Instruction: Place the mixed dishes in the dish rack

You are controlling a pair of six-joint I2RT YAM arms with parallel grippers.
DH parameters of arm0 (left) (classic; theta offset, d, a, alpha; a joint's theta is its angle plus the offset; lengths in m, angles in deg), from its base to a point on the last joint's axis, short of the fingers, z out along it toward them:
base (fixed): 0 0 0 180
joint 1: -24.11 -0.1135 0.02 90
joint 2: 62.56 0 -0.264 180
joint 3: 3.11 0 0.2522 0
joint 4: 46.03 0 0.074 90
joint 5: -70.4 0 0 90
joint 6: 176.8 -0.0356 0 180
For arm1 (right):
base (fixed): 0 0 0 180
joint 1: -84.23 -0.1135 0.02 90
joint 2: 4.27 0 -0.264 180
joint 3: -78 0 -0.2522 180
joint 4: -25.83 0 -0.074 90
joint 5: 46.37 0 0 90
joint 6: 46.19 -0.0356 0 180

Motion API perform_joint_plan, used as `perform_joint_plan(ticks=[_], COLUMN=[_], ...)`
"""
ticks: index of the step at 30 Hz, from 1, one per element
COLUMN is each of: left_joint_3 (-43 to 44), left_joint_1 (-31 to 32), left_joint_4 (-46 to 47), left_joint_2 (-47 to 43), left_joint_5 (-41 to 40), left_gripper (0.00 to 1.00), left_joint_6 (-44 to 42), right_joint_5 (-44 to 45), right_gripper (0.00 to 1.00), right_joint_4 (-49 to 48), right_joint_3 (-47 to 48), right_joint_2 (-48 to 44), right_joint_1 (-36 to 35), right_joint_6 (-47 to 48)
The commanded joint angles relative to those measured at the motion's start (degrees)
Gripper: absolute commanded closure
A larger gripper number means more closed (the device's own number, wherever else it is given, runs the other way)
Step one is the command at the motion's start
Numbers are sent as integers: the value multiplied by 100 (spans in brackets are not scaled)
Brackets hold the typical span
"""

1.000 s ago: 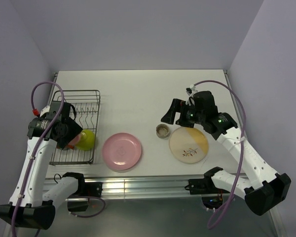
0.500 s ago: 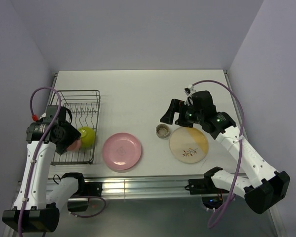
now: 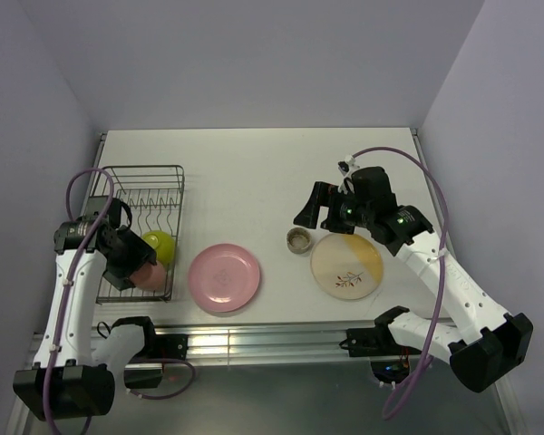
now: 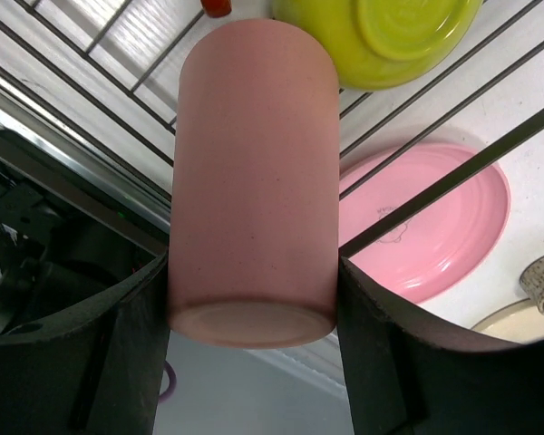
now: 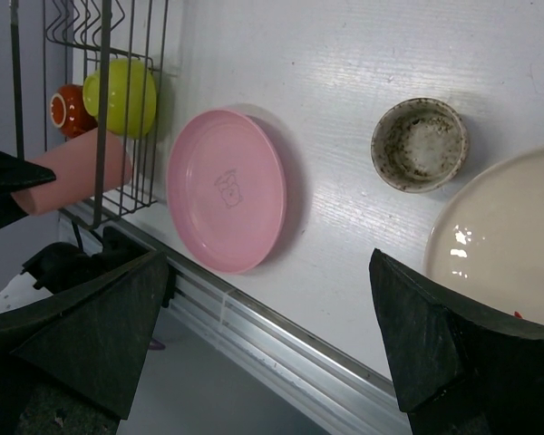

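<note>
The salmon-pink cup (image 4: 252,181) is pinched lengthwise in the left claw (image 4: 252,299) — above the dish rack (image 3: 150,168), lower left; the right claw (image 3: 314,208) is spread.

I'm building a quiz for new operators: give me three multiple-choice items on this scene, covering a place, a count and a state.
1. Where is the lime-green bowl? A) in the dish rack B) stacked on a plate C) inside a cup
2. How many plates lie outside the rack? A) one B) two C) three
3. What is the left tool doing? A) standing open, empty B) gripping the salmon-pink cup C) gripping a plate
Answers: 1 A, it sits among the rack's wires; 2 B, the pink plate and the cream-and-orange plate; 3 B, the cup is clamped in it.
</note>
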Motion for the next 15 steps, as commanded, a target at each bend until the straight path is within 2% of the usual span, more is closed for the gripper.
perform_joint_plan(ticks=[1, 13, 15], left_joint_3=[122, -194, -247], left_joint_1=[-97, -343, -396], left_joint_4=[-124, -124, -123], left_joint_2=[194, 406, 432], left_joint_5=[353, 485, 511], left_gripper=[100, 100, 90], left_joint_6=[-153, -425, -504], right_joint_5=[42, 138, 156], right_gripper=[0, 0, 0], right_joint_4=[-255, -264, -264], right_joint_3=[17, 17, 17], right_joint_2=[-4, 101, 119], right_joint_1=[-52, -149, -149], right_joint_6=[107, 133, 133])
